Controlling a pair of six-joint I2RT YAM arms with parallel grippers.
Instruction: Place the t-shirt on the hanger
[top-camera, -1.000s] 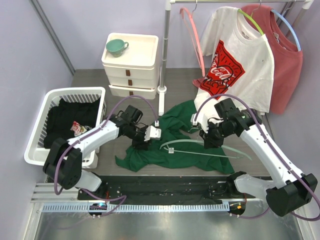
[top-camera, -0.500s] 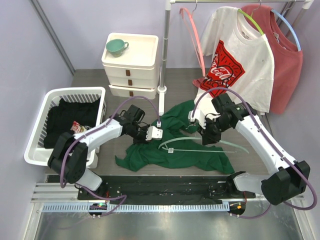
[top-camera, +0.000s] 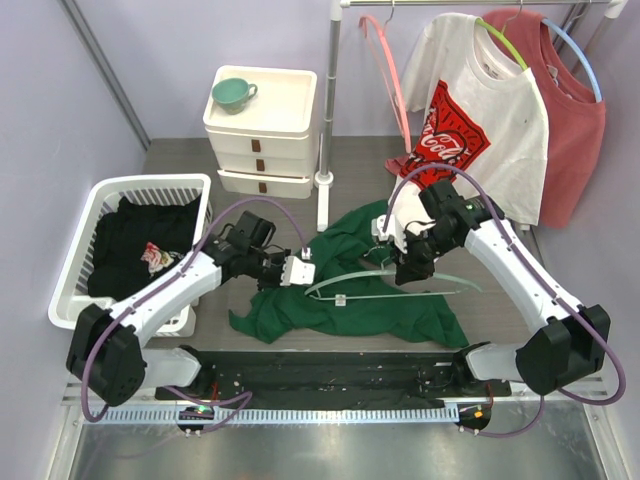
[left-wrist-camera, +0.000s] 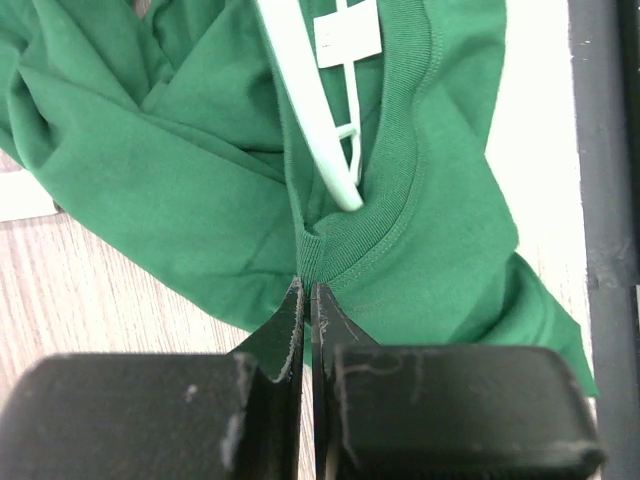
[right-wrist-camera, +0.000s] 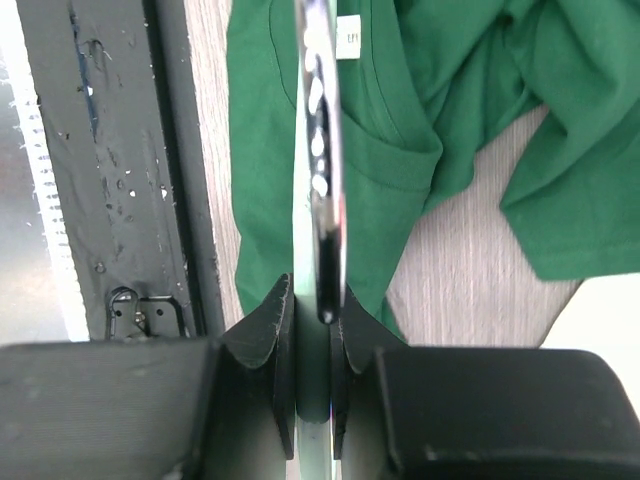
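Tally: three t-shirts, four hangers, one basket, one cup.

t-shirt: matt green knit cloth, soft creases, ribbed collar. On it, hanger: smooth pale plastic, slight sheen. Its hook: glossy bare metal. Neck label: matt white. desk under the t-shirt: matt wood grain. left gripper at the t-shirt collar: matt black plastic, scuffed edges.
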